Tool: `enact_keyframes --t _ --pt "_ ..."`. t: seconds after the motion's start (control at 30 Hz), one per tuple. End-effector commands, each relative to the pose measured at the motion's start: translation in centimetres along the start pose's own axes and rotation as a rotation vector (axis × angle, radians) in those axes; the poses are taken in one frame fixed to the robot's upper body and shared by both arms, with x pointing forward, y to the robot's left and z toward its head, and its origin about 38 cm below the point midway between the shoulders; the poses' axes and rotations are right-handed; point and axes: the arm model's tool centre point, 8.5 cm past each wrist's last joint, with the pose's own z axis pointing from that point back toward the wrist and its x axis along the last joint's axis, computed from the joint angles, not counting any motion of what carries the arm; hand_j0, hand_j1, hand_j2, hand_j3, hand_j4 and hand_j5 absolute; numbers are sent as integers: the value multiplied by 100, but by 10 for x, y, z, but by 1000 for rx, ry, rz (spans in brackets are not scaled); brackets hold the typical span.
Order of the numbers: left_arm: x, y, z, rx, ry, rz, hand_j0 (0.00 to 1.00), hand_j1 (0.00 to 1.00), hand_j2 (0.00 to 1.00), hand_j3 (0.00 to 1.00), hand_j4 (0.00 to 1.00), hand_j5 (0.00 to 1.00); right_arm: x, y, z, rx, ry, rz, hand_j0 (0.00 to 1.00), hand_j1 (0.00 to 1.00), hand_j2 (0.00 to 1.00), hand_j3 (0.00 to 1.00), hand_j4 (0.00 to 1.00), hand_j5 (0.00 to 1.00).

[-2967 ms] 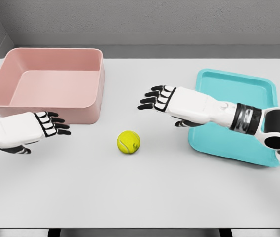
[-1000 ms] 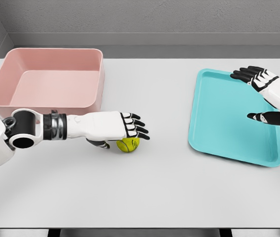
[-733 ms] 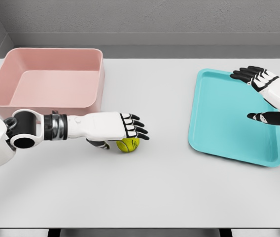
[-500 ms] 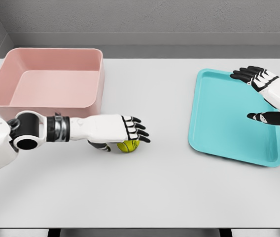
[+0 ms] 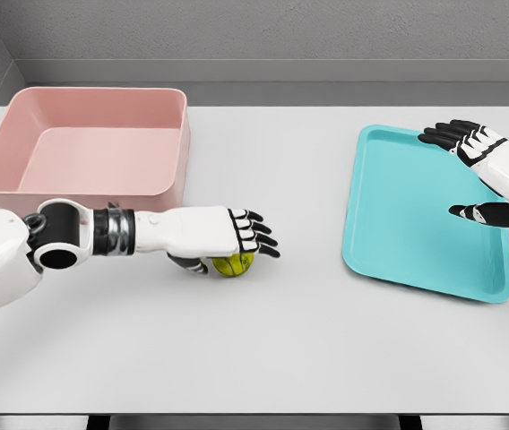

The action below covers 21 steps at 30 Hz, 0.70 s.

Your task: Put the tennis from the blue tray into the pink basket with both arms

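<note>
On the grey worktop, before the pink basket and left of the blue tray, the left hand half hid the tennis ball, fingers spread flat, grasp unclear, while the right hand, open, was cut off.

A simulated test bench: plain grey table against bare grey walls.

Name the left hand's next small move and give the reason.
Probably curl the fingers around the tennis ball. The left hand lies over the ball on the table with fingers still extended and the thumb beside it, so no firm grasp shows yet; the pink basket waits behind.
</note>
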Motion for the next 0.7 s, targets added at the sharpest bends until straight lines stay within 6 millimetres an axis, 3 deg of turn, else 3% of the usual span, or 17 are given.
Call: enact_keyframes --t 0.0,0.2,0.47,0.6,0.67 --pt "0 -1 -1 2 -1 8 100 100 100 100 100 100 0 -1 0 -4 -1 -6 100 100 100 100 100 100" --pt "0 -5 -3 -7 -3 16 95 95 95 95 95 95 0 -1 0 -4 -1 -6 100 100 100 100 100 100" --pt "-14 -17 3 -30 40 50 90 90 90 90 90 90 1 1 -1 -13 -1 -14 100 100 100 100 100 100" --pt "-14 -19 3 -56 39 52 70 70 70 70 70 70 1 2 -1 -15 -1 -16 100 100 100 100 100 100" --pt "-13 -19 3 -55 38 53 68 68 68 68 68 68 1 2 -1 -15 -1 -16 100 100 100 100 100 100"
